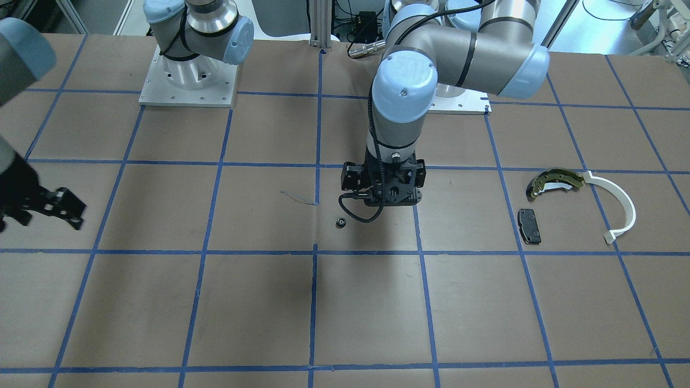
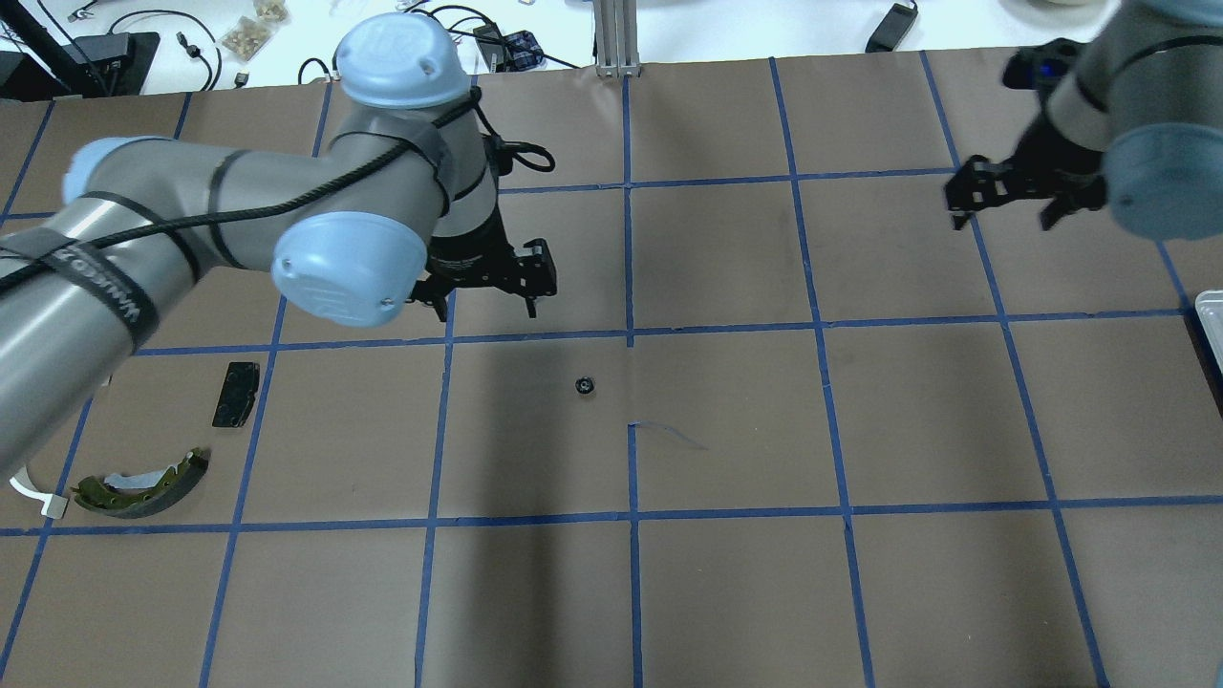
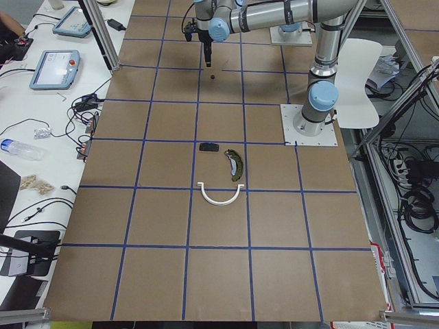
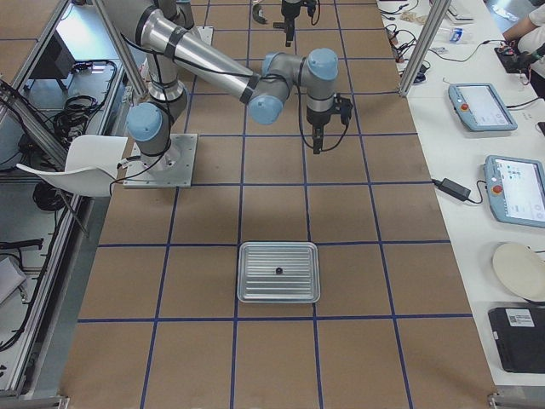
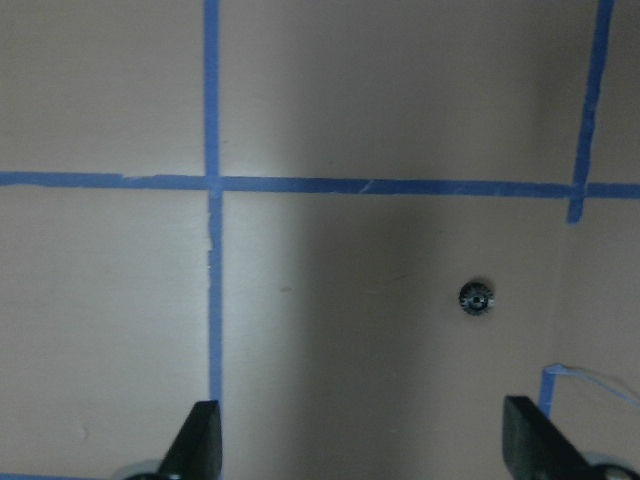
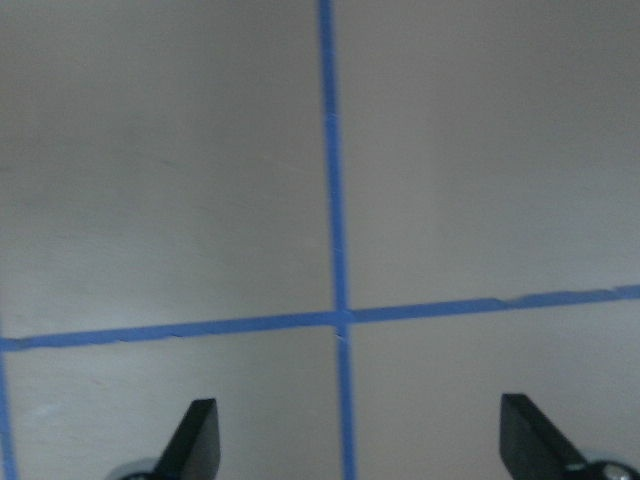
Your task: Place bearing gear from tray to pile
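Bearing gear, small and dark: sat loose on the brown paper of the table, outside the tray and not yet with the pile. Lay just beside a crossing of blue tape lines, touching nothing, bare paper on every side of it.

Caught the left gripper near the gear and up off the paper, jaws spread wide with nothing between them. Showed the gear, in the wrist view, ahead of the gap and nearer one fingertip.

Found the right gripper well apart from the gear, toward the tray's side. Jaws parted there too, holding nothing, only paper and tape below.

Spotted the pile well apart from the gear, on the robot's left: olive-gold brake shoe, white arc strip just beside its end, black pad near both.

Saw the tray well apart from the gear on the robot's right, pale and ridged inside, with one small dark part at its middle, too small to name.

Beyond the gear, past the table's edge on the operators' side: white benches with teach pendants and cables.
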You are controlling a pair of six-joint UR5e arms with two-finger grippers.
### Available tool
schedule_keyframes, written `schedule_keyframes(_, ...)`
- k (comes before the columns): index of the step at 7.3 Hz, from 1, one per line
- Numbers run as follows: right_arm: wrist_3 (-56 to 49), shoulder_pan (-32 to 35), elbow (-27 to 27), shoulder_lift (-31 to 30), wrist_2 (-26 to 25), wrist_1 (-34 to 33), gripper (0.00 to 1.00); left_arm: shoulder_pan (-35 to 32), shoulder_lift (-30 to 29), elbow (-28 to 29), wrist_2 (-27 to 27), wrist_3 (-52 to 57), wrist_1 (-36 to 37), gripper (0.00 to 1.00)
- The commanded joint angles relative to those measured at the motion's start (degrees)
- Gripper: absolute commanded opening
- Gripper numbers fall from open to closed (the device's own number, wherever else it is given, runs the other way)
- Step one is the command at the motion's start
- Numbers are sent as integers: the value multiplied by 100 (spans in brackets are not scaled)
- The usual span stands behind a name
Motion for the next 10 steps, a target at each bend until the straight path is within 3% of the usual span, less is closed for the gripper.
schedule_keyframes(1, -1692, -1759, -48, 411, 9, -319, 100, -238, -580, 0, -196, -173, 445, 100)
schedule_keyframes(3, -2963, -2614, -48, 1236, -27, -1644, 100, -352, -949, -9, -188, -173, 603, 100)
schedule_keyframes(4, -3388, -2765, -66, 1475, 17, -1762, 100, -353, -1073, -79, -188, -173, 630, 98)
schedule_keyframes(5, -3497, -2776, -66, 1547, 9, -1772, 89, -353, -1135, -184, -188, -173, 856, 98)
schedule_keyframes(6, -3506, -2776, -49, 1644, -61, -1772, 65, -353, -1214, -350, -188, -173, 1085, 95)
schedule_keyframes(7, -3533, -2776, -75, 1766, -53, -1772, 65, -344, -1241, -422, -196, -182, 1148, 80)
schedule_keyframes(9, -3910, -2793, -66, 1811, -70, -1772, 59, -353, -1258, -431, -214, -173, 1148, 64)
schedule_keyframes(10, -3902, -2793, -57, 1811, -70, -1772, 59, -353, -1276, -440, -223, -182, 1148, 63)
